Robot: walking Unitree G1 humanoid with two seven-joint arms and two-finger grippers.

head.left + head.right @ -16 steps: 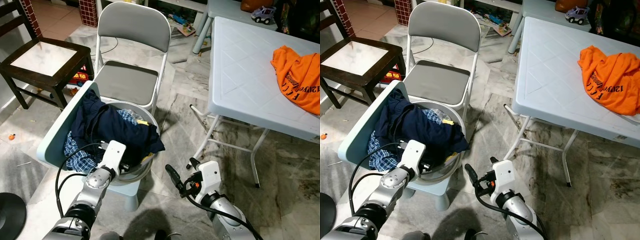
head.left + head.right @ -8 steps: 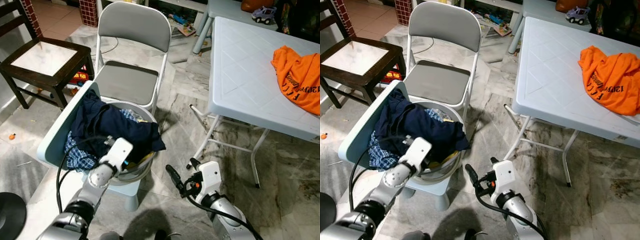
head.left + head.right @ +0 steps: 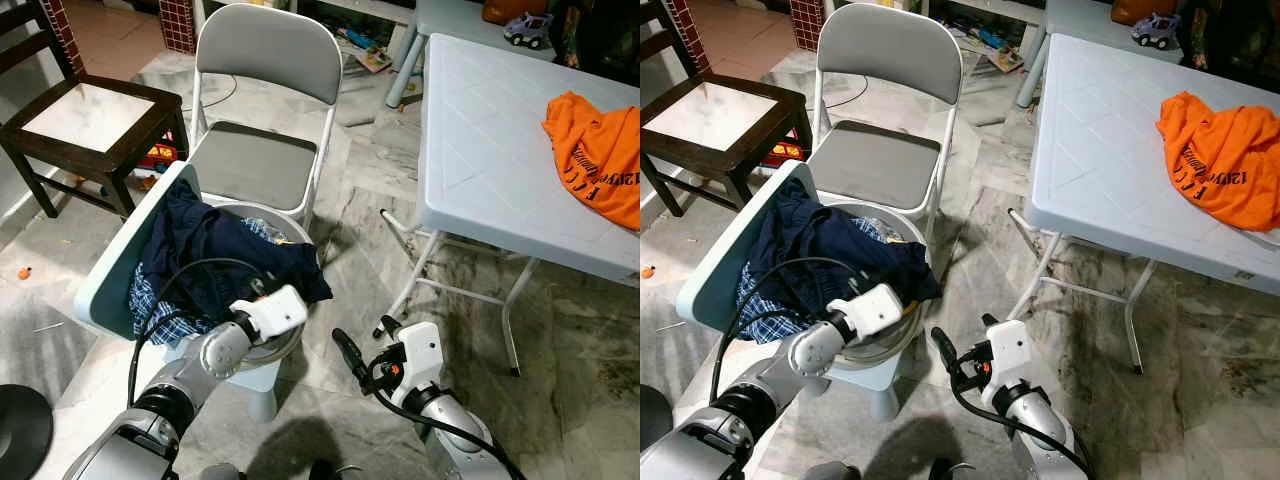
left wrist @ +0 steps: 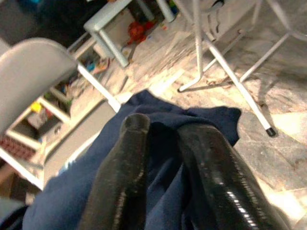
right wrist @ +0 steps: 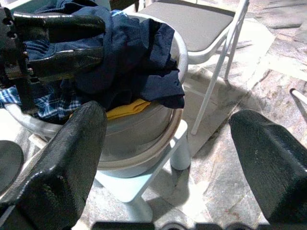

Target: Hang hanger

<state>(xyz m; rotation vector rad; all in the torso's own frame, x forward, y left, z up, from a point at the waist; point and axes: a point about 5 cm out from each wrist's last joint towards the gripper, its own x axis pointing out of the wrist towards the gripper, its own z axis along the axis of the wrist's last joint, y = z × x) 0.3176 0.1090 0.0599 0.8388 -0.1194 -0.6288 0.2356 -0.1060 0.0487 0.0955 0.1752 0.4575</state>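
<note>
Nearest the camera, the right gripper (image 3: 345, 352) hangs low over the marble floor (image 3: 360, 240), just beside the small pale plastic stool (image 3: 250, 375). In its wrist view its two black fingers (image 5: 62, 158) stand wide apart with nothing between them, touching nothing.

Just to its left, the left gripper (image 4: 163, 167) reaches over the rim of the round grey laundry basket (image 5: 144, 139) that stands on the stool. Its two fingers (image 4: 122, 177) are nearly together, a narrow gap between them, and they press down on the dark navy garment (image 3: 235, 255). Whether a fold of the cloth is actually pinched between them cannot be told.

The basket is heaped. One navy garment lies on top and spills over the rim on the right side, one blue checked cloth (image 3: 155, 310) lies under it at the left, and a bit of yellow fabric (image 5: 125, 108) peeps out beneath the navy hem. A pale flat panel (image 3: 125, 255) leans against the left side of the basket. No hanger can be made out in the pile or near it.

Behind the basket stands one grey folding chair (image 3: 262, 110), its seat bare. To its left is one dark wooden chair (image 3: 85, 115) with a light seat. On the right stands one white folding table (image 3: 500, 150) with one orange shirt (image 3: 600, 150) crumpled on its far right edge. Beyond the table's far corner sits one small toy car (image 3: 527, 28).
</note>
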